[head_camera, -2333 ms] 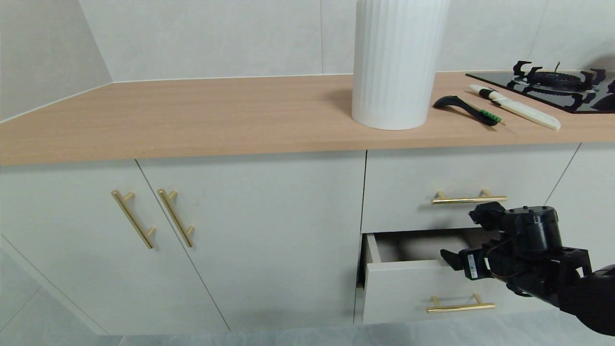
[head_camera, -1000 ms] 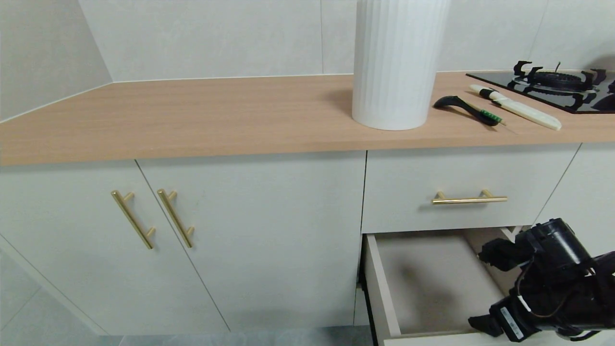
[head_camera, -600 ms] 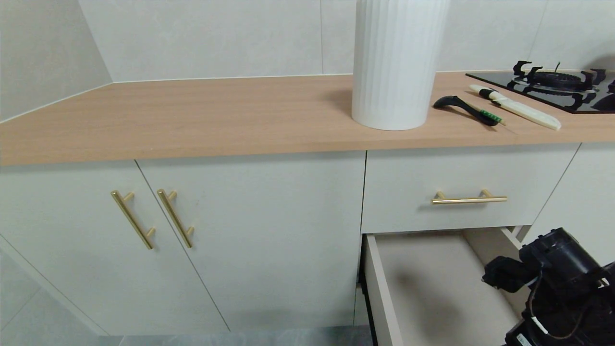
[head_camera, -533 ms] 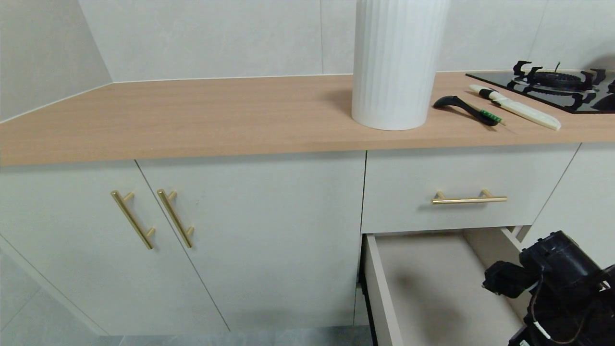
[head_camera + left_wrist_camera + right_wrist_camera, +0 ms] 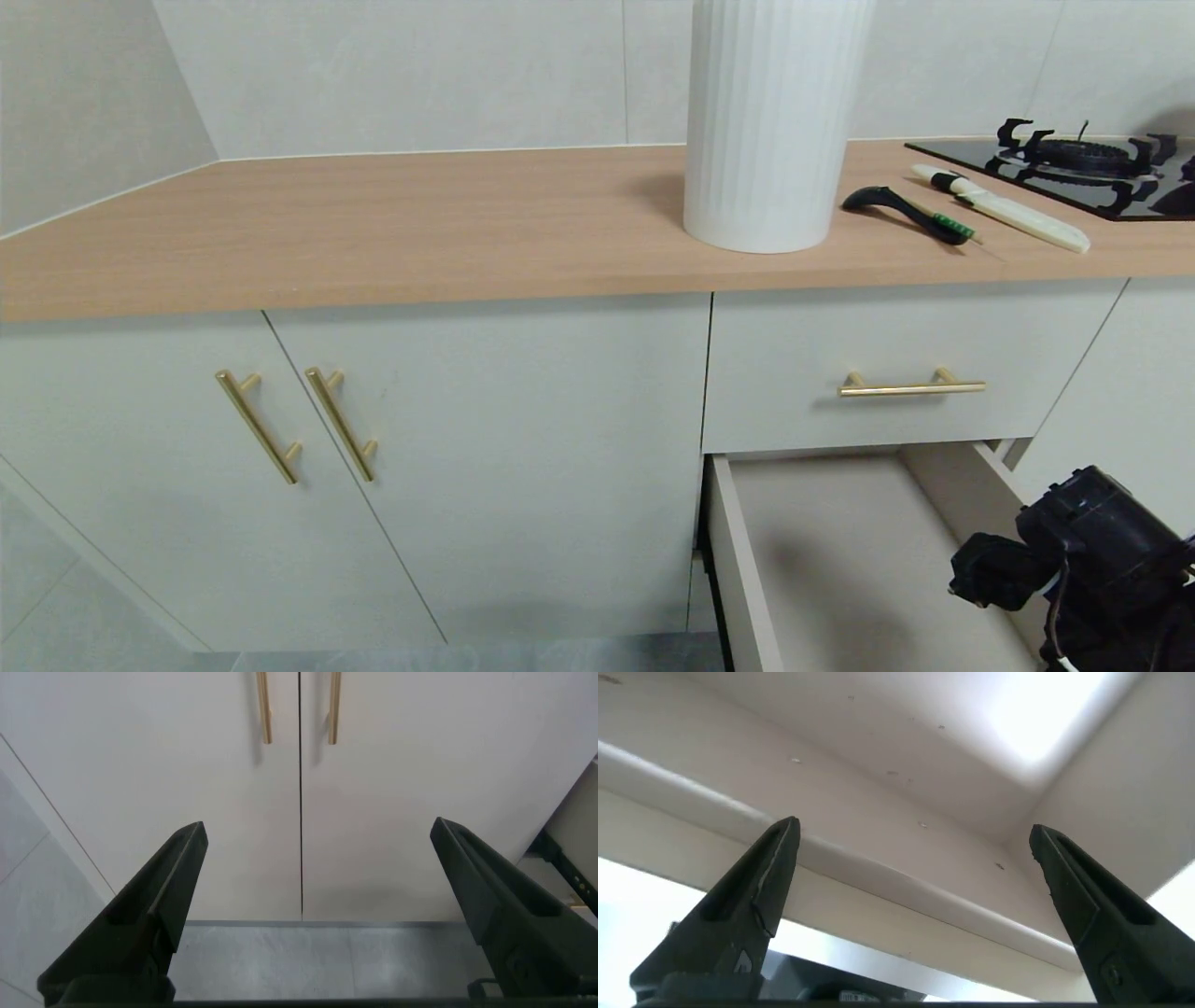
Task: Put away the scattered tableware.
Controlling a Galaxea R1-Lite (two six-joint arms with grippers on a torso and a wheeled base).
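On the wooden counter lie a black-handled tool with a green band and a white knife, both to the right of a tall white ribbed cylinder. Below them the lower drawer stands pulled out, its bare inside showing. My right gripper is open over the drawer's right side, nothing between its fingers; only its wrist shows at the lower right. My left gripper is open, low before the double cabinet doors.
A black gas hob sits at the counter's far right. The shut upper drawer has a gold bar handle. Two gold handles are on the doors at left. Grey floor lies under the cabinets.
The lower drawer has come from a narrow gap to wide open. My right gripper drew back toward me, to the right, with it.
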